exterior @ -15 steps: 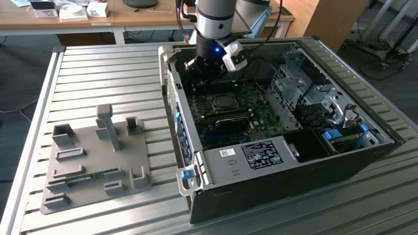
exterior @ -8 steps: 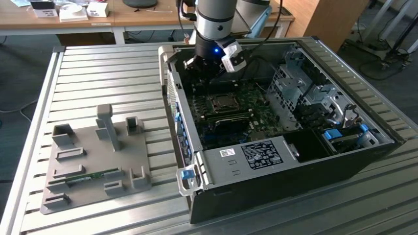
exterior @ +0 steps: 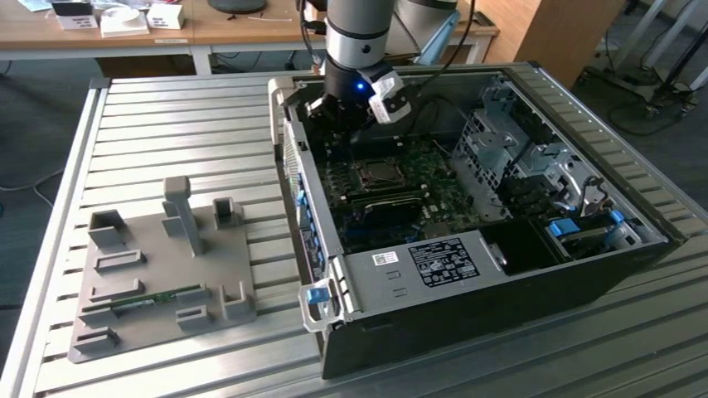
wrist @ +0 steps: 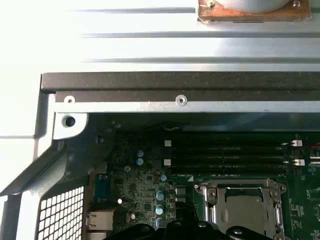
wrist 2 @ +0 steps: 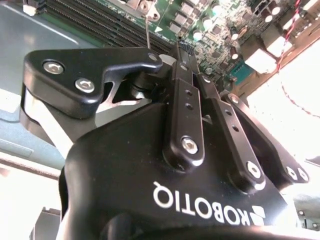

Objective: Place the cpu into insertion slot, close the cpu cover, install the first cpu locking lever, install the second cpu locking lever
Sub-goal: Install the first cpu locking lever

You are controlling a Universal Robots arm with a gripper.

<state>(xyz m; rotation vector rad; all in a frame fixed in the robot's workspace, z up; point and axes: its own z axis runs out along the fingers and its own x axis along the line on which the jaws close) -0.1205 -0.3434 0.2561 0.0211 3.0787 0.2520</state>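
So, the cpu (wrist: 245, 212) lies flat in the insertion slot (exterior: 382, 175), silvery top facing up out of the open computer case (exterior: 465, 307). It's square, so no real long axis, & its edges run parallel w/ the long black memory slots (wrist: 225, 155) next to it. The cpu cover (wrist: 240, 188) is down over it, frame round the chip w/ the metal top showing thru the window. The slot sits approx mid-board on the dark green motherboard (wrist: 140, 195). The case lies on its side, open face up, on the slatted metal table (exterior: 188, 124). The gripper (wrist 2: 176, 55) is inside the case, just beside the slot on its far side in the exterior view, not touching the cpu. In the second wrist view its tips are drawn close together & a thin metal rod (wrist 2: 146, 32) stands up right at them; can't tell if it's pinched. The arm (exterior: 356, 33) comes down from above at the far end of the case. On the exterior view's left, well apart from the case, a grey fixture tray (exterior: 166, 274) rests on the table w/ a green memory stick (exterior: 144, 300) lying in it.
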